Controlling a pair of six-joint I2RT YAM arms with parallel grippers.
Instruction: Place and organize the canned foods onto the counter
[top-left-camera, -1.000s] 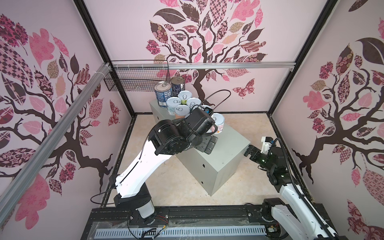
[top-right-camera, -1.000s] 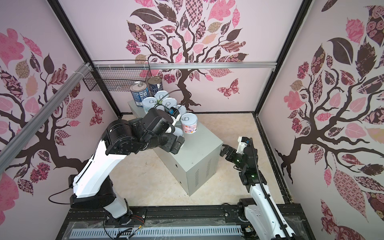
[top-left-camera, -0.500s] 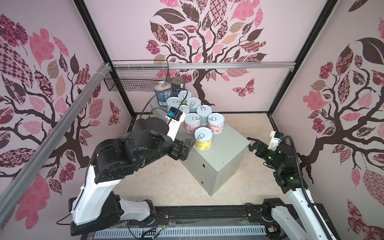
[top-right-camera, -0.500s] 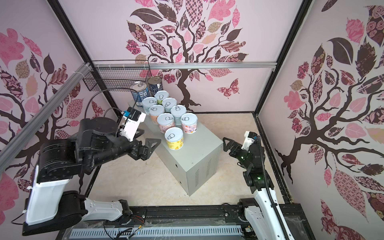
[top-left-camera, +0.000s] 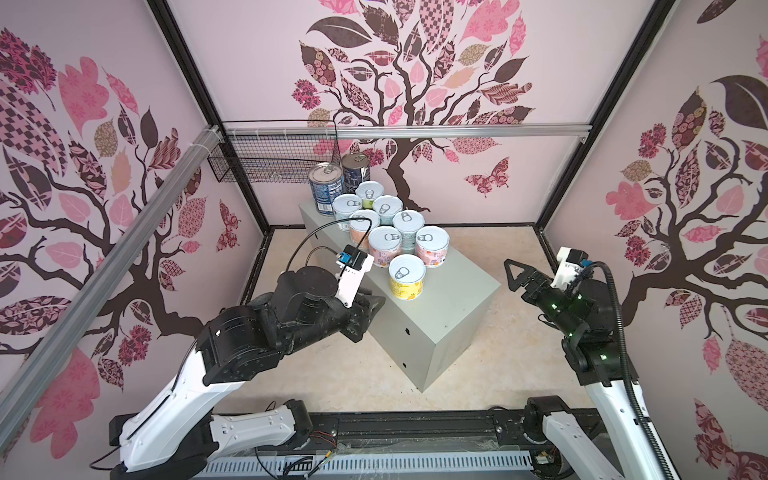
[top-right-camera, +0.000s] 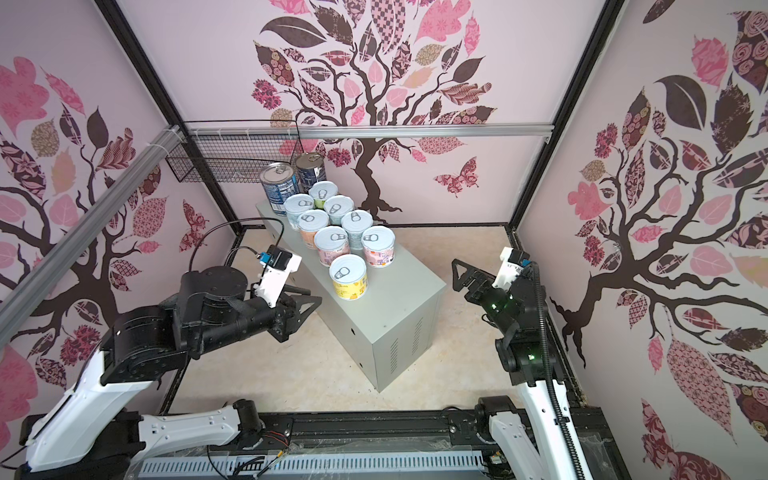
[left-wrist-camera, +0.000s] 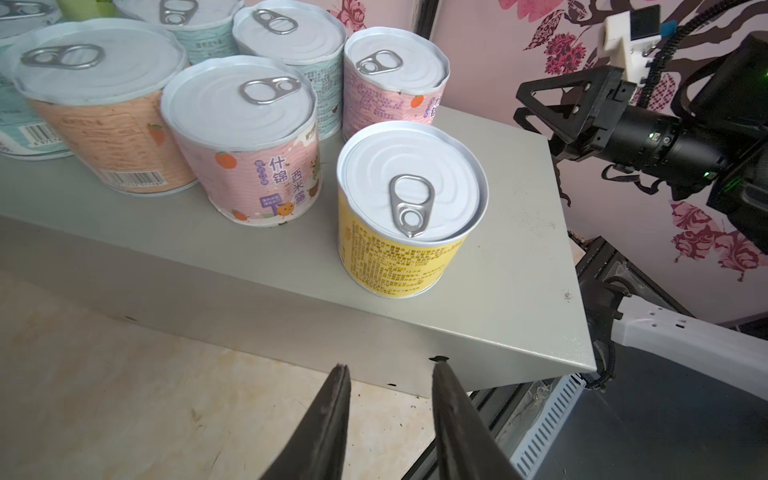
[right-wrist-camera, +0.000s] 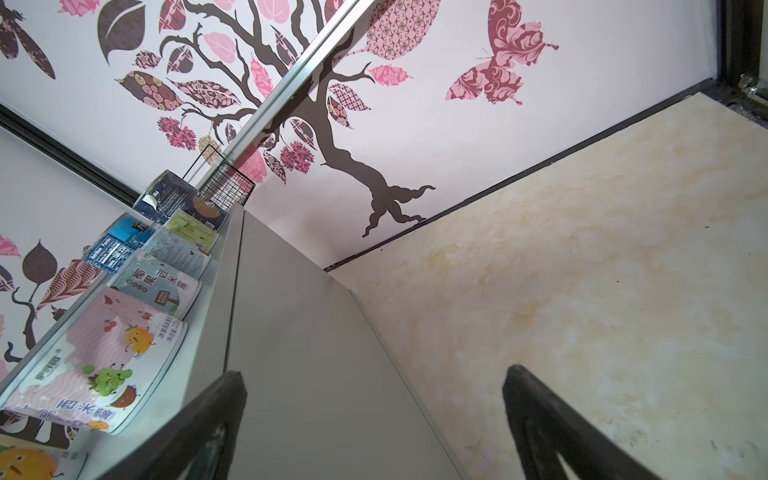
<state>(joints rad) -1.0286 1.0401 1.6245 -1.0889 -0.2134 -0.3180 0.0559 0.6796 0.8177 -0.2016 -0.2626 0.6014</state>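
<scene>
Ten canned foods stand in a tight cluster on the far part of the pale grey-green counter. Two tall dark-blue cans are at the back, and pastel cans with white lids follow in pairs. A yellow can stands alone at the front of the cluster. My left gripper hangs beside the counter's left side, about level with its top, shut down to a narrow gap and empty. My right gripper is open and empty off the counter's right side.
A black wire basket hangs on the back-left rail above the dark-blue cans. The near end of the counter top is bare. Beige floor surrounds the counter, with patterned walls close on three sides.
My left arm has drawn back off the counter to the left, and its jaws have closed. The yellow can stays standing on the counter. My right gripper has shifted slightly.
</scene>
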